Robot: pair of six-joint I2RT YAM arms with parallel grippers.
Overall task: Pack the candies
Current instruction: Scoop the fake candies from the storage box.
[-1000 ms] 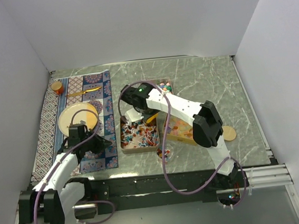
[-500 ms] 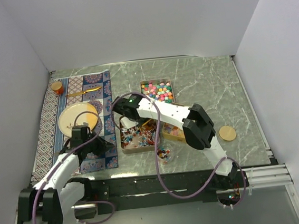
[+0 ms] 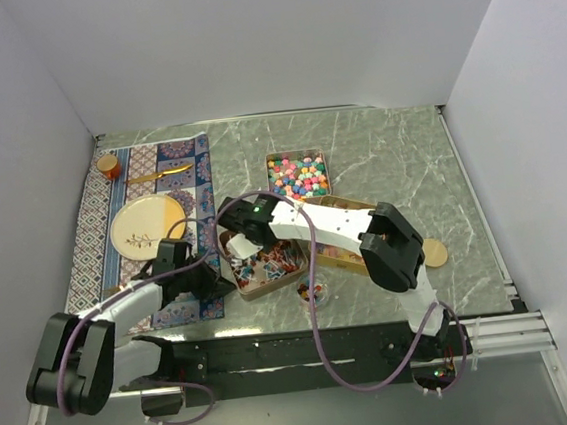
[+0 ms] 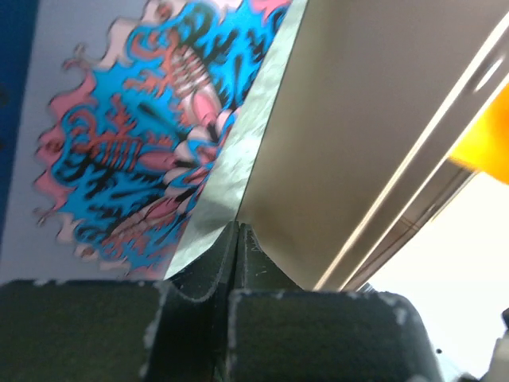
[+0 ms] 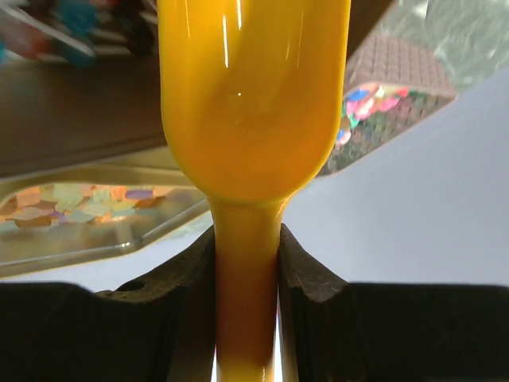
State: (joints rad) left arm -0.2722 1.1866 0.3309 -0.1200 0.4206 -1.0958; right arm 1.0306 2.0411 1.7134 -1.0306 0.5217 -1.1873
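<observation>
Three tins hold the candies: multicolour balls [image 3: 298,174] at the back, red-blue-white wrapped pieces [image 3: 268,259] in the near tin, and translucent squares [image 3: 338,239], partly hidden under my right arm. A few candies [image 3: 311,292] lie in a small clear dish. My right gripper [image 3: 241,245] [image 5: 246,263] is shut on a yellow spoon [image 5: 254,103] over the back right part of the wrapped-piece tin. The squares [image 5: 79,203] show beyond it. My left gripper [image 3: 213,280] [image 4: 237,231] is shut and empty, its tips at that tin's left wall [image 4: 342,143].
A patterned mat [image 3: 95,241] on the left carries a cream plate [image 3: 147,224], a gold utensil [image 3: 159,172] and a small orange jar [image 3: 108,166]. A round gold disc [image 3: 431,251] lies right of the tins. White walls enclose the table.
My right gripper moved with the spoon from the back, near the ball tin, forward and left over the wrapped-piece tin. My left gripper moved right, up to that tin's left wall.
</observation>
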